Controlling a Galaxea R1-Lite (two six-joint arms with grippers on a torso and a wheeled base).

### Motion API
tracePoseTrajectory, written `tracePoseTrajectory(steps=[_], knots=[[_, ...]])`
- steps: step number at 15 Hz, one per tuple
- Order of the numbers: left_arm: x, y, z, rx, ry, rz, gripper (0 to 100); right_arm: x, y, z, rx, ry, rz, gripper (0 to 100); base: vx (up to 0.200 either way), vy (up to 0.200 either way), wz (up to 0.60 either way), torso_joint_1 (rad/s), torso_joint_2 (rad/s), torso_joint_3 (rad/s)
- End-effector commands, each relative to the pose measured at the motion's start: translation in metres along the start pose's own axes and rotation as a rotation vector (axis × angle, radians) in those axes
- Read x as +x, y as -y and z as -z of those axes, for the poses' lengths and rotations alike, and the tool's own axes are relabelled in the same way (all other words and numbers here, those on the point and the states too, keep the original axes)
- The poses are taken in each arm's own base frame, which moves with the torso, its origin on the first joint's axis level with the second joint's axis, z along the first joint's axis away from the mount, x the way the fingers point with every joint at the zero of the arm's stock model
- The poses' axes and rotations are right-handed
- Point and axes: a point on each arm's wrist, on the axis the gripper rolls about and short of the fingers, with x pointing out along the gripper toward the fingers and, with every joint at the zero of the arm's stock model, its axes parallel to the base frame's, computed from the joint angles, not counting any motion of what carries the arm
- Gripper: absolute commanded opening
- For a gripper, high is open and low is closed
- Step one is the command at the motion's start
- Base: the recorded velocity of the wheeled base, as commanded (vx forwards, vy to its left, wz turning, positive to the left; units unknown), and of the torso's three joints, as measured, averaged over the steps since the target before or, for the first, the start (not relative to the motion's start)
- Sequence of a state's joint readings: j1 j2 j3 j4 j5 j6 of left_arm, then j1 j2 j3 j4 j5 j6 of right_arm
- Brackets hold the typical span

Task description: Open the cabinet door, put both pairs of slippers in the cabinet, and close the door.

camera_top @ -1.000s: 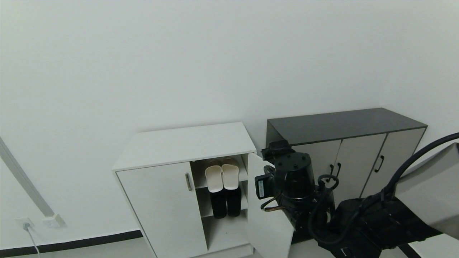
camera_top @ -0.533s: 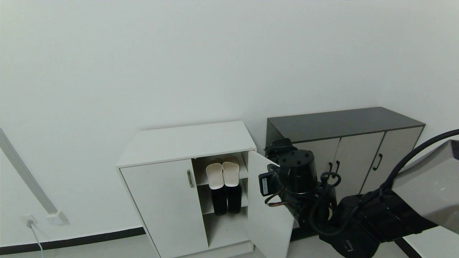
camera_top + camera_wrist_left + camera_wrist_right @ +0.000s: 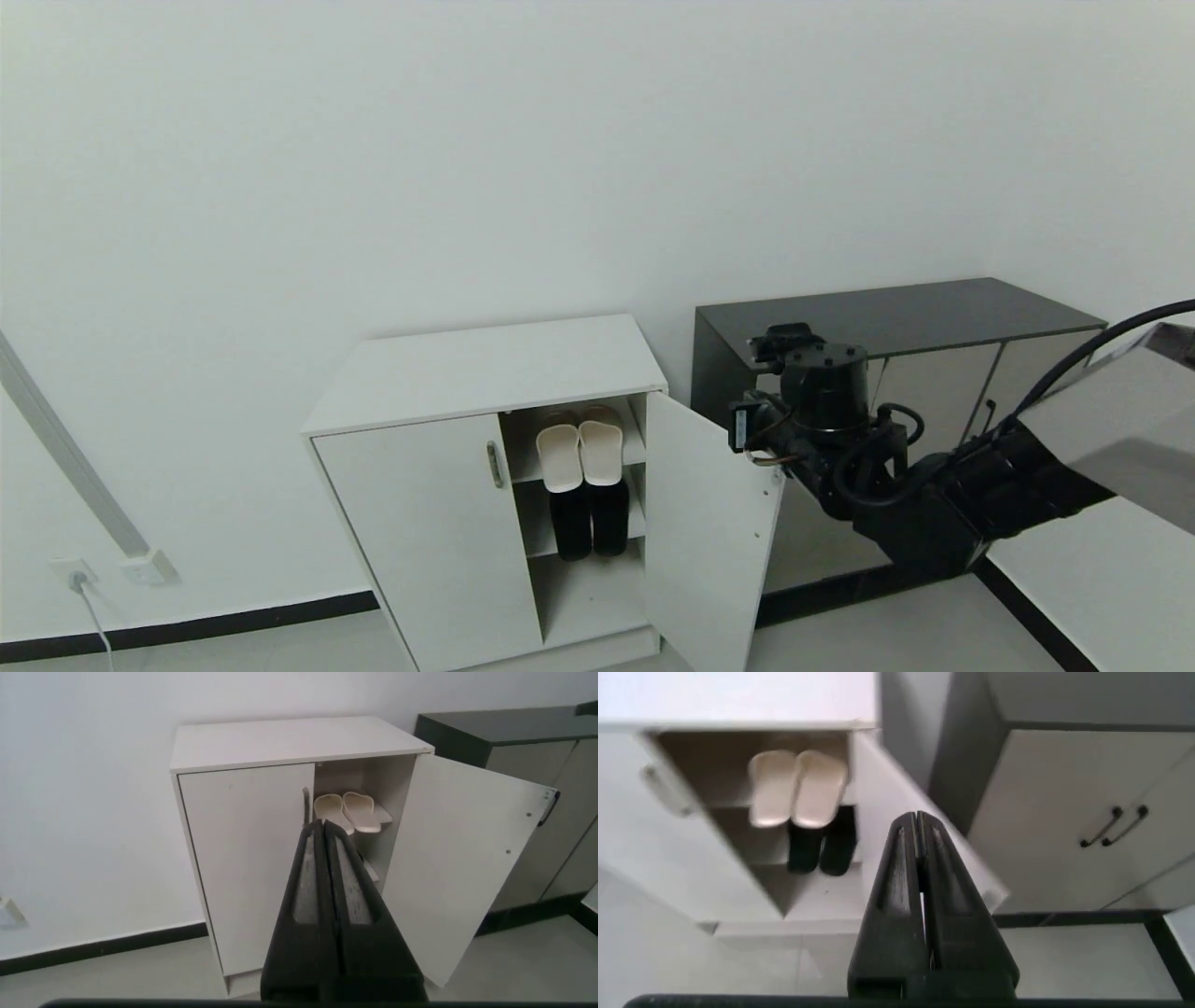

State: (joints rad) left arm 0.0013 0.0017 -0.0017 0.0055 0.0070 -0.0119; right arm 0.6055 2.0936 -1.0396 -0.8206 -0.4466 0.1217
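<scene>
Standing open, the right door of the white cabinet leaves the shelves exposed. The white slippers lie on the cabinet's upper shelf and the black slippers on the shelf directly below. Loading looks finished, and only the closing is left. The right arm sits just outside that door, on its outer side. That seems a fitting place to push it shut, though contact cannot be told. The right gripper has its fingers pressed together on nothing. The left gripper, facing the cabinet's front from farther back, is likewise clenched and empty. The head view gives the arm's place beside the door. The left wrist view adds a clear look at the door's free edge. The right wrist view looks down on both pairs, with the dark cabinet just beside the white one.
</scene>
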Motion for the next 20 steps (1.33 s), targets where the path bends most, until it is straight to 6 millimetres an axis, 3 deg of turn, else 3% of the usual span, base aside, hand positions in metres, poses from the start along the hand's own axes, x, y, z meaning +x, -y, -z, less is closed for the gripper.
tracePoseTrajectory(steps=[1,3,4,8,9,20], knots=[[0.000,0.000,0.000,0.000,-0.001,-0.001,0,0.027,0.019,0.001,0.018,0.002,0.036,0,0.000,0.000,0.00,0.000,0.00,0.000],[0.000,0.000,0.000,0.000,-0.001,-0.001,0,0.038,0.025,0.005,0.020,-0.009,0.043,0,0.000,0.000,0.00,0.000,0.00,0.000],[0.000,0.000,0.000,0.000,-0.001,-0.006,0,0.053,0.032,0.019,0.016,-0.038,0.039,0,0.000,0.000,0.00,0.000,0.00,0.000],[0.000,0.000,0.000,-0.002,-0.001,-0.006,0,0.076,0.040,0.037,0.015,-0.065,0.052,0,0.000,0.000,0.00,0.000,0.00,0.000],[0.000,0.000,0.000,-0.002,0.001,-0.007,0,0.086,0.041,0.050,0.010,-0.092,0.059,0,0.000,0.000,0.00,0.000,0.00,0.000],[0.000,0.000,0.000,-0.002,-0.001,-0.006,0,0.103,0.049,0.075,0.046,-0.197,0.056,0,0.000,0.000,0.00,0.000,0.00,0.000]])
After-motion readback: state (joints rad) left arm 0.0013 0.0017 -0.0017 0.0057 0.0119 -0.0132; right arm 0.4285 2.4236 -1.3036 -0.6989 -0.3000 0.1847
